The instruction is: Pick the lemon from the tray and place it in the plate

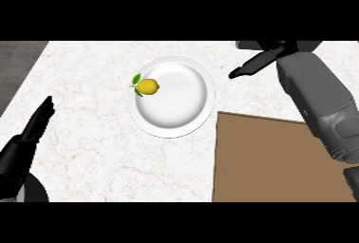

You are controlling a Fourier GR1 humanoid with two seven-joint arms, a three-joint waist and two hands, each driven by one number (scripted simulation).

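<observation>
Low beside me, my left hand [32, 130] rests straight-fingered; my right hand [256, 64], fingers extended and holding nothing, hovers right of the small yellow lemon [148, 86] on the round white plate [189, 109].

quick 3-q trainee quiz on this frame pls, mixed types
1. True or false: the lemon lies on the tray.
2. Which hand is nearer the plate? A) left hand B) right hand
3. Fill in: the lemon sits near the plate's ____ rim, as seen in the head view.

Key: 1 false, it lies on the plate; 2 B; 3 left.
</observation>
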